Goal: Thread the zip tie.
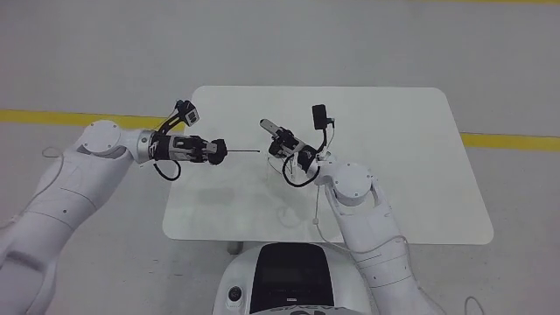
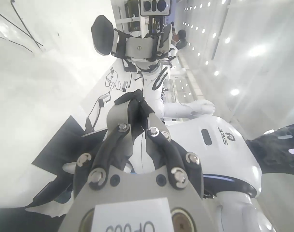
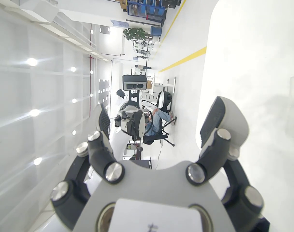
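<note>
**Top view.** White matte table (image 1: 394, 140) with rounded corners, on a pale grey floor (image 1: 280, 35) crossed by yellow painted lines (image 1: 507, 141). The left gripper (image 1: 219, 150) is at the table's left edge, pinching one end of a thin black plastic zip tie (image 1: 241, 150). The tie juts out level above the tabletop, its free tip near the right gripper (image 1: 264, 125); cannot tell if they touch.

**Left wrist view.** Grey metal fingers (image 2: 118, 114) with black pads, pressed together on the tie, which shows as a fine dark line between them. Thin black strips (image 2: 23, 28) lie on the white surface. White printed label (image 2: 132, 216) on the gripper's base.

**Right wrist view.** The right gripper's ribbed black pads (image 3: 213, 119) are spread wide apart. The table's curved edge is alongside. Shelving with blue bins (image 3: 142, 3) stands far back.
</note>
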